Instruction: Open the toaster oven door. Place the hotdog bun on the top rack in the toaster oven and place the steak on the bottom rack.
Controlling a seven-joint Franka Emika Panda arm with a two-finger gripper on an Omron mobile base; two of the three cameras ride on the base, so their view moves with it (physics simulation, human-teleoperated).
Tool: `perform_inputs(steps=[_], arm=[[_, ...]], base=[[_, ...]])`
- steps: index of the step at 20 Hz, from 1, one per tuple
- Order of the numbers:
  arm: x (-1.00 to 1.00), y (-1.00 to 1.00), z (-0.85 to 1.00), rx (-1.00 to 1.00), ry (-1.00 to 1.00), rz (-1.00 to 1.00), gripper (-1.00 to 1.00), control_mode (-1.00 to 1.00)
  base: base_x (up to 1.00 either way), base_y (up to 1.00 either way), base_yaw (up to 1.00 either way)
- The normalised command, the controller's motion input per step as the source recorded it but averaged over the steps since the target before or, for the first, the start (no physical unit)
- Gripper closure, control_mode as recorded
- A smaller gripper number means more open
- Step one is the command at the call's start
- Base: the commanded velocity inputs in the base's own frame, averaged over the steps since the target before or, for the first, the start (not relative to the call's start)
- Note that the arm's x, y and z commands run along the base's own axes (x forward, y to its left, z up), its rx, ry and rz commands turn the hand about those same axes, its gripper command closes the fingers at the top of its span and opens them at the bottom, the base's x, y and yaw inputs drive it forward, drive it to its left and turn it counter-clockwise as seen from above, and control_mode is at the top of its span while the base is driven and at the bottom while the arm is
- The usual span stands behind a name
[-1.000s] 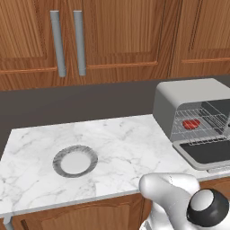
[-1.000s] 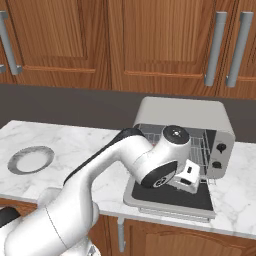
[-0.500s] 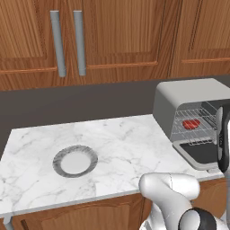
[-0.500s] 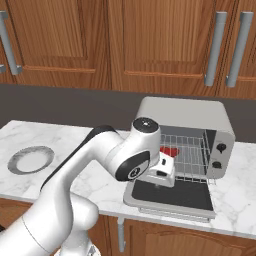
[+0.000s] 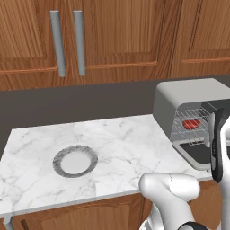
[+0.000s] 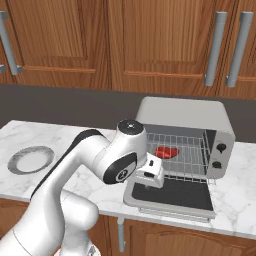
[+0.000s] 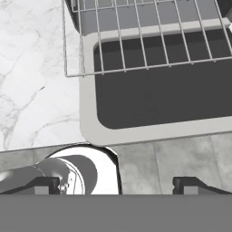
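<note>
- Along the back wall, wooden cabinets (image 6: pixel 125 40) with grey bar handles (image 5: pixel 67 42) hang above the white marble surface (image 5: pixel 112 139).
- Toaster oven (image 6: pixel 185 117): stands at the right end of the surface, against the dark backsplash, with two black knobs on its right front panel.
- Toaster oven door (image 6: pixel 172 196): fully lowered, lying flat toward the surface edge, dark glass facing up; the same door appears in the hand view (image 7: pixel 158 104).
- Bottom rack (image 6: pixel 182 162): pulled partly out over the open door; its wire grid overhangs the glass in the hand view (image 7: pixel 145 41).
- Steak (image 6: pixel 167 152): lies on a wire rack inside the cavity, toward its left half; also seen red through the opening from the left base view (image 5: pixel 192 124).
- Round grey-rimmed plate (image 5: pixel 74 161): rests on the left part of the surface, well apart from the oven.
- Claw (image 6: pixel 148 186): hangs just above the left front corner of the lowered door; the two dark tips stand well apart at the bottom of the hand view, nothing between them.
</note>
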Motion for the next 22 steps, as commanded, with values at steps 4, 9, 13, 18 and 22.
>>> perform_inputs(steps=[4,9,13,18,22], arm=[[0.0,0.0,0.0,0.0,0.0,0.0,-1.0,-1.0],[0.0,0.0,0.0,0.0,0.0,0.0,-1.0,-1.0],[0.0,0.0,0.0,0.0,0.0,0.0,-1.0,-1.0],[0.0,0.0,0.0,0.0,0.0,0.0,-1.0,-1.0],[0.0,0.0,0.0,0.0,0.0,0.0,-1.0,-1.0]], base=[[0.0,0.0,0.0],[0.0,0.0,0.0],[0.0,0.0,0.0],[0.0,0.0,0.0],[0.0,0.0,0.0]])
